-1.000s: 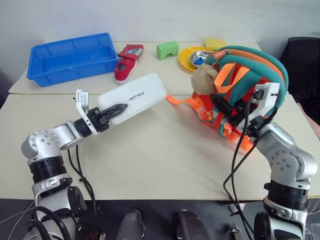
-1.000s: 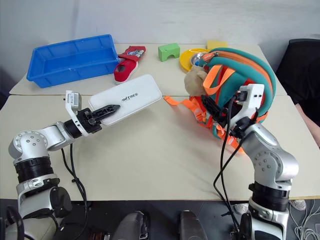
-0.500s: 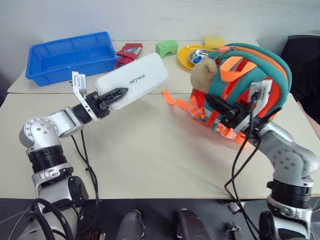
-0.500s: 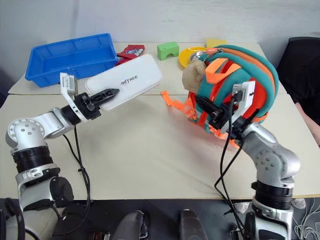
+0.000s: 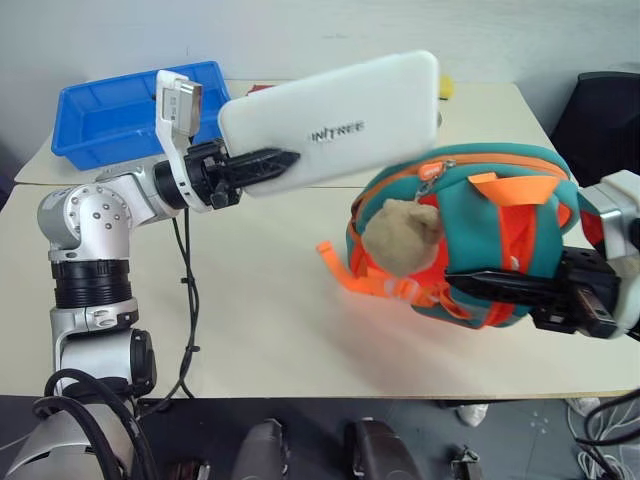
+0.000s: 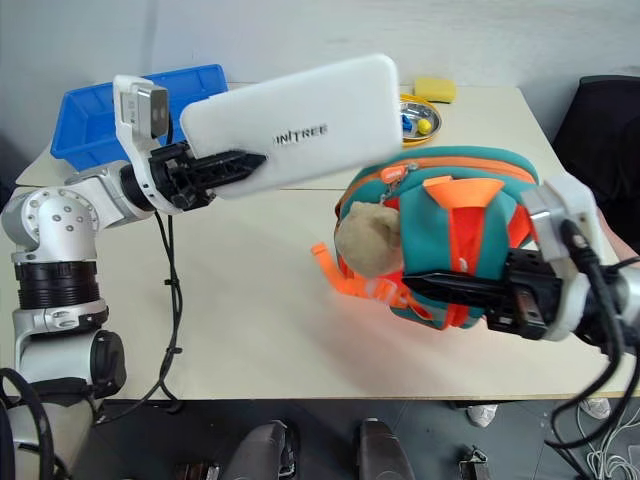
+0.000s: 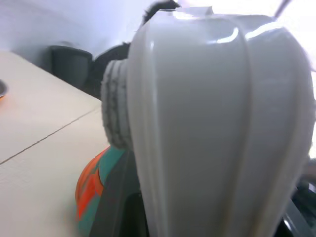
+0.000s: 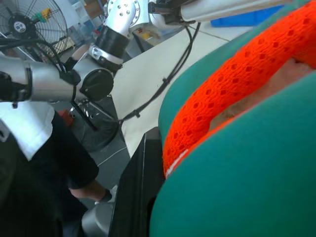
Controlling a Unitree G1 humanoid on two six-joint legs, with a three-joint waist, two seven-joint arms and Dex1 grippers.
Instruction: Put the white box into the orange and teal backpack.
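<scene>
The table (image 5: 250, 300) stretches pale and wide under everything. On it, the orange and teal backpack (image 5: 500, 210) sits toward four o'clock of the head view, lifted and tipped on its side, its long axis near level, the tan plush toy (image 5: 400, 238) facing nine o'clock and an orange strap (image 5: 345, 275) trailing down to the tabletop. The right gripper (image 5: 500, 288) comes in from three o'clock, its black fingers pinched tight on the backpack's lower webbing, pointing toward nine o'clock.

Above it, the white box (image 5: 335, 125) hangs in the air, clear of the table, at about eleven o'clock from the backpack. Its long axis runs from eight o'clock up to two o'clock, the far end tilted higher, lettering face toward the camera. Its lower edge sits just above the backpack's zipper line (image 5: 480, 160); touching or not, cannot tell. The left gripper (image 5: 280, 160) clamps the box's near end, fingers narrow across the flat case, pointing toward three o'clock.

Behind, at ten o'clock, the blue tray (image 5: 100, 115) rests at the table's back. A yellow plate (image 6: 420, 112) peeks out past the box's far end.
</scene>
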